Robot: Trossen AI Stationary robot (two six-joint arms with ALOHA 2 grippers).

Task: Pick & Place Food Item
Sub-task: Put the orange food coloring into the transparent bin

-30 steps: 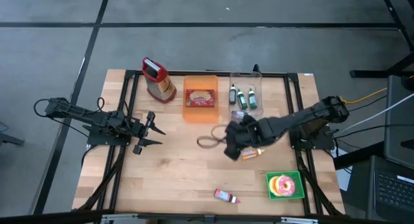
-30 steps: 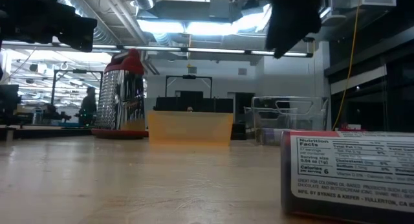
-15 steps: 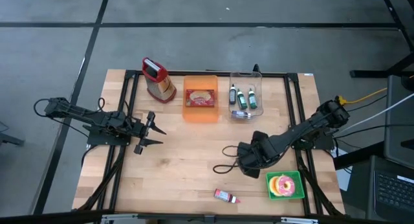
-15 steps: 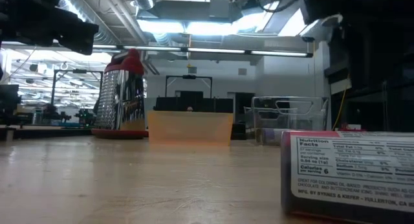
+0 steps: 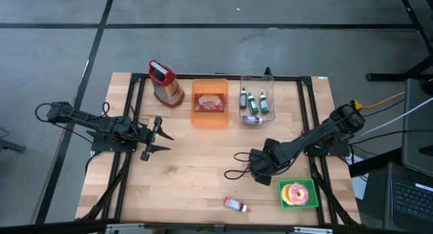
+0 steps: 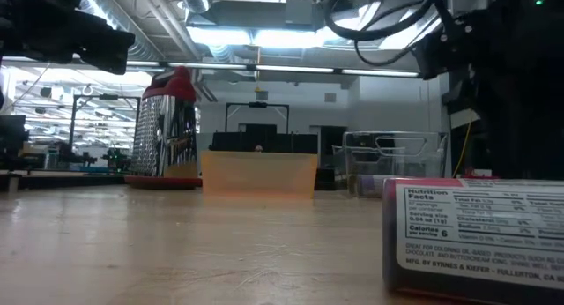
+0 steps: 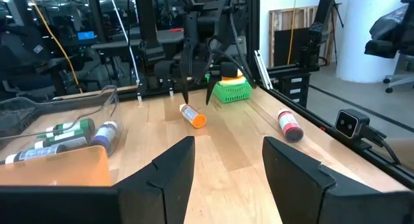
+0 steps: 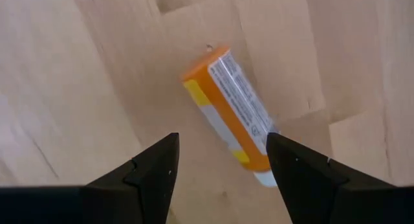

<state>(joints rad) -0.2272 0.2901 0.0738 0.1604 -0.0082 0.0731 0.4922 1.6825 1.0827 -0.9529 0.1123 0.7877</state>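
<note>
Above the orange tube (image 8: pixel 231 107), right hand (image 8: pixel 220 166) spread apart, bare wood around.

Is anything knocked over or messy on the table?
Two small tubes lie on their sides: the orange tube right under the open right hand, and the pink tube near the table's front edge. Nothing looks spilled or broken.

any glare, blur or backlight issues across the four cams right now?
Low view: ceiling lights blow out, the right arm reads as a dark silhouette, and the near pink tube's label is readable. Right wrist view: orange tube somewhat blurred, casting a soft shadow on the wood; right gripper open above it. Left wrist view: own fingers sharp. High view: evenly lit.
</note>
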